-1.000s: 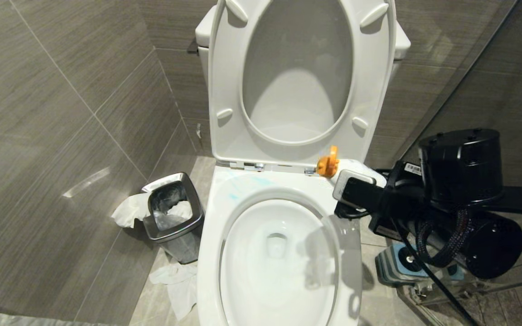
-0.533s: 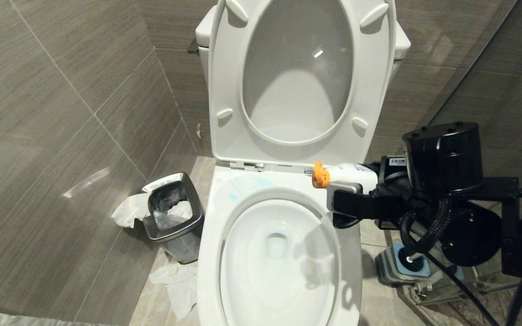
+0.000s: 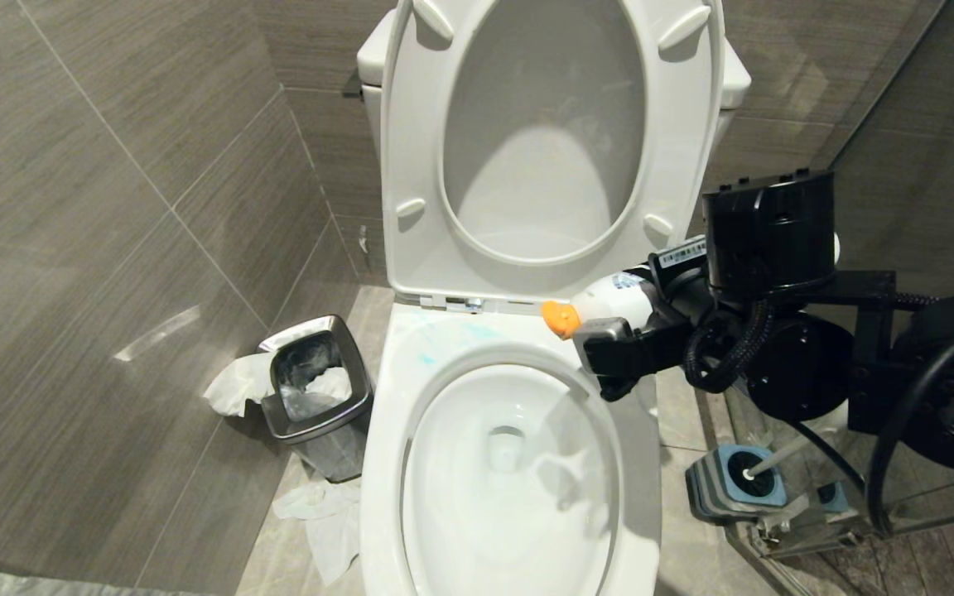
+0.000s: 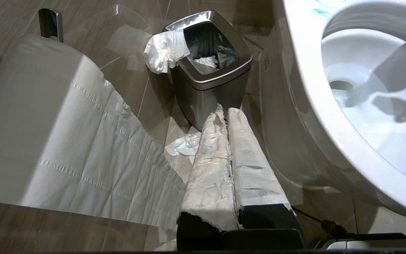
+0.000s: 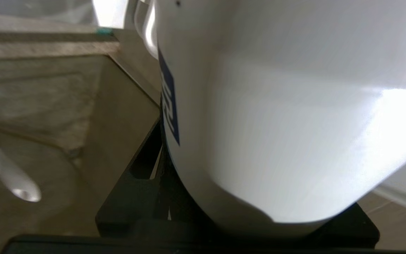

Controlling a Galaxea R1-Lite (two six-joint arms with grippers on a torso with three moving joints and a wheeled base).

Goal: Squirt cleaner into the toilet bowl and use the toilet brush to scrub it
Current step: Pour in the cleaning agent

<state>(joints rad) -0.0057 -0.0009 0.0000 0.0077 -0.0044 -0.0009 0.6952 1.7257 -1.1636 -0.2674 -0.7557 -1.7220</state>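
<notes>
Bottle [image 3: 609,300]: white, orange cap, tilted cap-down in right gripper [image 3: 622,331] clamped on it, cap over toilet bowl [image 3: 634,463] rim. Turquoise smears on rim. Left gripper [image 4: 229,155] closed, empty.

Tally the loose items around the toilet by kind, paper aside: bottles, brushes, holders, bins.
cleaner bottle: 1
toilet brush: 1
brush holder: 1
waste bin: 1
Total: 4

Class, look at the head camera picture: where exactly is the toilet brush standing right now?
The toilet brush stands in its blue-and-grey holder on the floor, low on the right of the head view, beside the toilet bowl and below the right arm.
</notes>
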